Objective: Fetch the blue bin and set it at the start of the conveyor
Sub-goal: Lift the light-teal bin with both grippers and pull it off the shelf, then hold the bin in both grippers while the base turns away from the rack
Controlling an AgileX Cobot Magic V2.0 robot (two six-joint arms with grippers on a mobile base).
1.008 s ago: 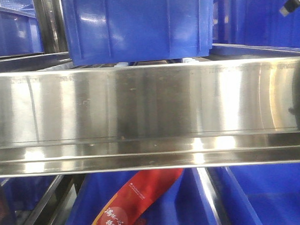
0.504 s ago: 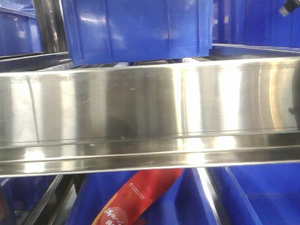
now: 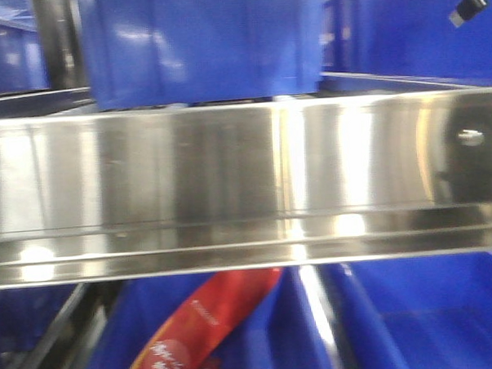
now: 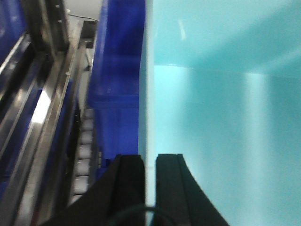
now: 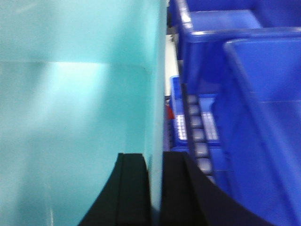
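A broad brushed stainless-steel shelf rail (image 3: 246, 184) spans the whole middle of the front view, hiding most of what lies behind it. Next in size is the pale turquoise plastic bin (image 4: 221, 117), a smooth, plain-walled tub that fills the right two-thirds of the left wrist view and the left half of the right wrist view (image 5: 70, 117). It sits between the two arms, and each camera looks along one of its opposite side walls.

Dark royal-blue plastic crates (image 3: 199, 48) stand above the rail and below it in the front view. They also run just beside the bin at upper centre of the left wrist view (image 4: 117, 70) and down the right side of the right wrist view (image 5: 254, 117). A grey roller track (image 4: 84, 155) runs at lower left beneath them, presumably so the crates slide along the rack. A red printed packet (image 3: 211, 325) lies in a crate at lower centre.

The left gripper (image 4: 150, 162) has its two black fingers pinched on the bin's thin wall, one finger inside and one outside. The right gripper (image 5: 155, 162) pinches the opposite wall the same way. Two grips on facing walls would hold a wide tub level.

The conveyor start appears in no view, so I judge the carry to be unfinished.
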